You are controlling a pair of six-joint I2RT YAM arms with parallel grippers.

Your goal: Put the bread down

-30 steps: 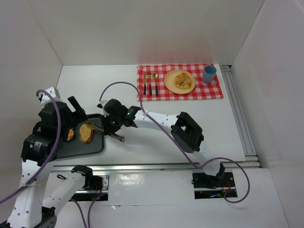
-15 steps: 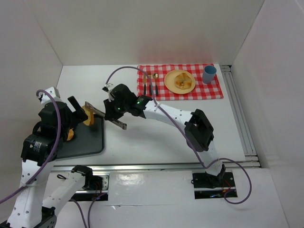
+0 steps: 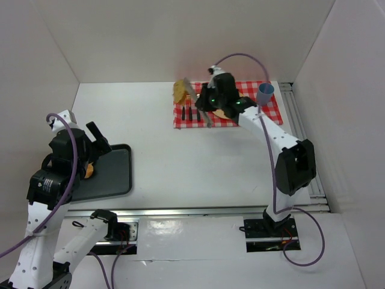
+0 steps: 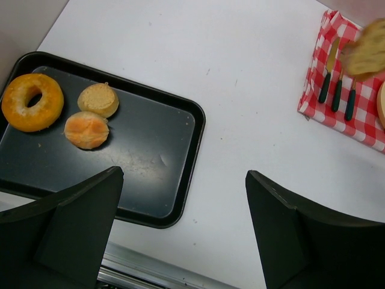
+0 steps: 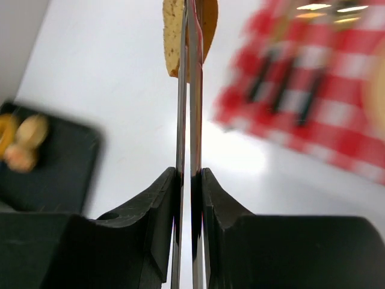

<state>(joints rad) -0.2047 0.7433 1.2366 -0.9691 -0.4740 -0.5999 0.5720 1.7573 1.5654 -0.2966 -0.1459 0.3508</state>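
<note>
From above: the right arm is stretched far out and the right gripper [image 3: 201, 101] is clamped on a pair of thin metal tongs [image 3: 207, 117]. Their tips pinch a golden-brown toasted bread piece [image 3: 180, 92], held up at the left edge of the red-and-white checked cloth [image 3: 271, 113]. A blue cup [image 3: 264, 94] stands at the cloth's far right corner. On the other side, the left gripper [image 3: 99, 141] hangs over the flat black tray [image 3: 117, 174].

On the left wrist camera, the two black fingers [image 4: 72, 223] stand wide apart with nothing between them. Below them the tray holds an orange ring-shaped bun [image 4: 32, 101] and, just beside it, two small round bread pieces [image 4: 99, 99], side by side. Up in the corner the carried piece shows as a blur above the green-handled cutlery [image 4: 337, 96] lying on the cloth.

On the right wrist camera, the black fingers [image 5: 156, 205] are pressed tight on the tong blades, which run straight up, squeezed together, with the bread caught between their tips. Cloth and tray are blurred behind.
</note>
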